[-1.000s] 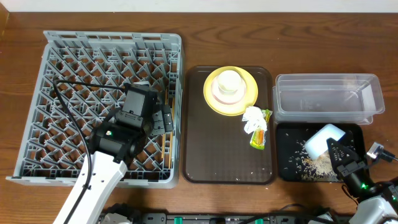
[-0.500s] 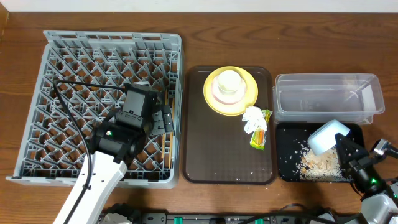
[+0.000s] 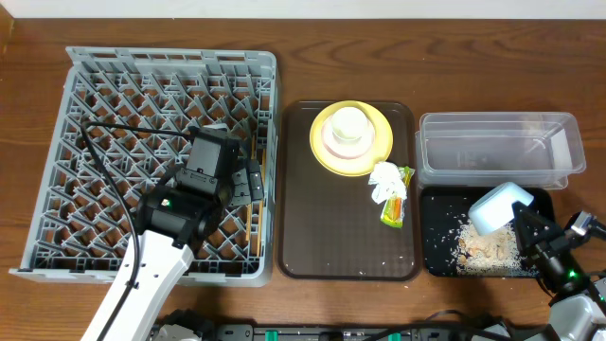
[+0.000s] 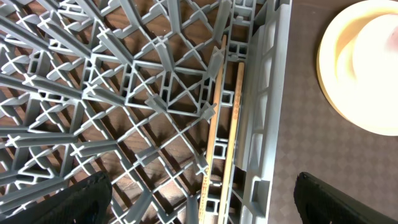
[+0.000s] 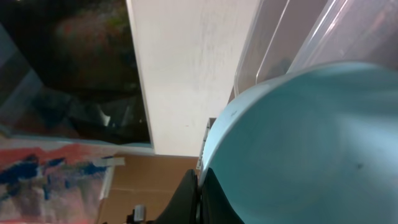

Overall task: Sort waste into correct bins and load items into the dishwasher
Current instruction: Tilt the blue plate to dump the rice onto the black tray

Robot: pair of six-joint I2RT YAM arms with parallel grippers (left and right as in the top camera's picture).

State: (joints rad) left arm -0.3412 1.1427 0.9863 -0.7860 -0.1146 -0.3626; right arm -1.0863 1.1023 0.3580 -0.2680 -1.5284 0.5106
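Observation:
My right gripper [image 3: 526,224] is shut on the rim of the light blue bowl [image 3: 498,208] and holds it tilted over the black bin [image 3: 434,254], where whitish food scraps [image 3: 485,249] lie. In the right wrist view the fingers [image 5: 200,194] pinch the bowl's rim [image 5: 298,149]. My left gripper [image 3: 248,182] is open over the right edge of the grey dish rack [image 3: 114,85]. Two chopsticks [image 4: 222,130] lie in the rack between its fingers [image 4: 202,208]. The yellow plate [image 3: 378,152] carries the pinkish bowl and cream cup [image 3: 347,125]. Tissue [image 3: 386,180] and snack wrapper [image 3: 397,206] lie on the tray.
The brown tray [image 3: 322,227] sits between the rack and the bins. The clear bin [image 3: 492,147] stands behind the black one, at the table's right. A black cable [image 3: 104,142] runs over the rack to my left arm.
My right gripper lifted the blue bowl up and right and tipped it. More scraps now lie in a pile in the black bin. The left arm has not moved.

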